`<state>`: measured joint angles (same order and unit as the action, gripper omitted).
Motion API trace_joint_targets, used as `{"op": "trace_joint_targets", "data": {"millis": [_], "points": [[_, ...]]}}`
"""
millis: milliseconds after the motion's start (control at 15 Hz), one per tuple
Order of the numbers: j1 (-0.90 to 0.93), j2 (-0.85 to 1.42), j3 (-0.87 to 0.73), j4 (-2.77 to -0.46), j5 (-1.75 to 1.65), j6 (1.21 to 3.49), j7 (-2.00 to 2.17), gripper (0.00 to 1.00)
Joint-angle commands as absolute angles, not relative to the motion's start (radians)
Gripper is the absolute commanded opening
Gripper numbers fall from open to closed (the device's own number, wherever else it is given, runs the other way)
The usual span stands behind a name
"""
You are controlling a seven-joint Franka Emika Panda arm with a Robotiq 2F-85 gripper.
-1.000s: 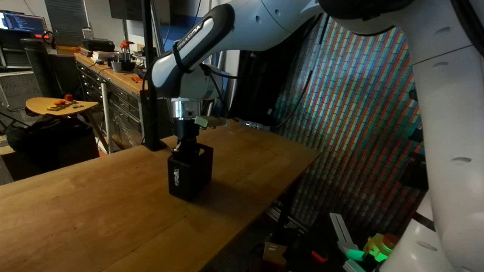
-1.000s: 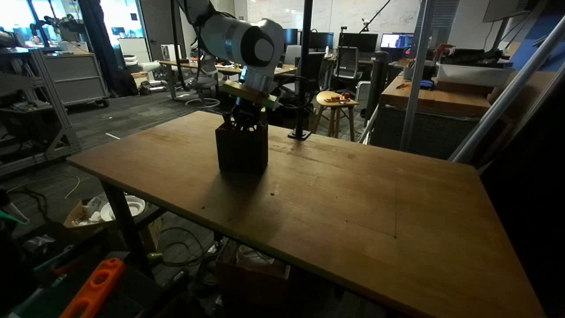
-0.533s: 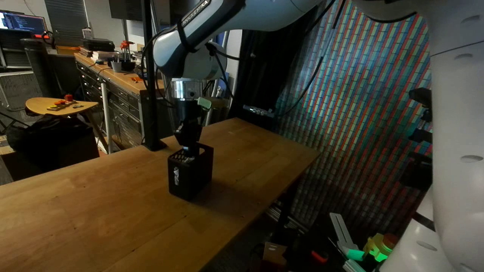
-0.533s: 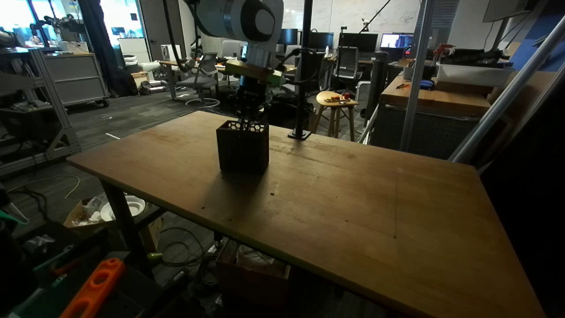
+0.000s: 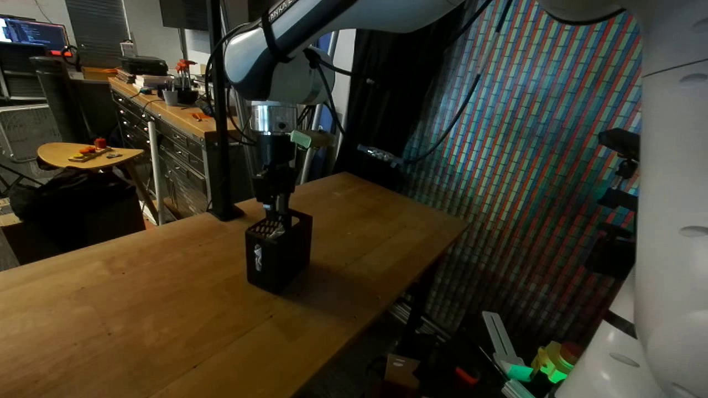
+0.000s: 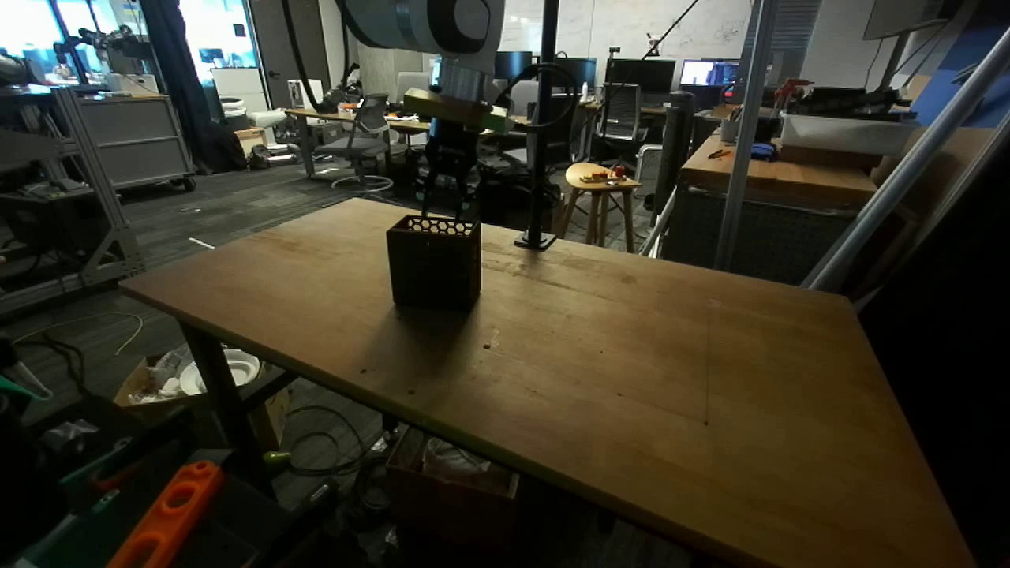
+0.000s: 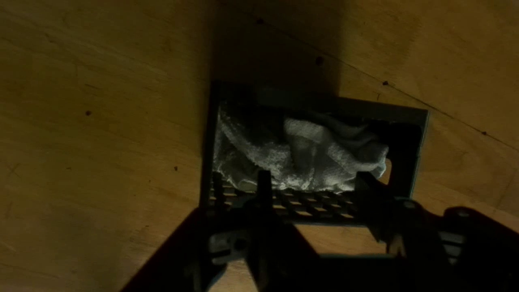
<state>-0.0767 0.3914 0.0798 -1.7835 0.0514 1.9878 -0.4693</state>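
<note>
Claw [image 6: 443, 214]: risen since a second ago, jaws now spread apart
Box [image 6: 435, 268]: black, same spot, upright on counter [image 6: 631, 379]
Cloth [image 7: 320, 156]: gray, crumpled inside box

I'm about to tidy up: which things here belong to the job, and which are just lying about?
Likely the job:
open fingers
black box
grey cloth inside it
wooden table

Likely just lying about:
orange tool
white plate
wooden stool
</note>
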Motion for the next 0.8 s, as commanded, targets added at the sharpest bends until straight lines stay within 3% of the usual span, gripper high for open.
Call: {"op": "trace_joint_targets", "data": {"millis": [0, 200, 267, 333, 400, 733], "points": [[-0.082, 0.396, 0.080, -1.782, 0.063, 1.991, -0.507, 0.61], [-0.089, 0.409, 0.082, -1.785, 0.071, 1.998, -0.527, 0.46], [-0.092, 0.413, 0.083, -1.785, 0.073, 1.999, -0.535, 0.47], [-0.094, 0.420, 0.083, -1.783, 0.075, 2.001, -0.542, 0.39], [-0.097, 0.426, 0.084, -1.783, 0.076, 2.003, -0.549, 0.46], [-0.117, 0.453, 0.087, -1.788, 0.097, 2.013, -0.591, 0.46]]}}
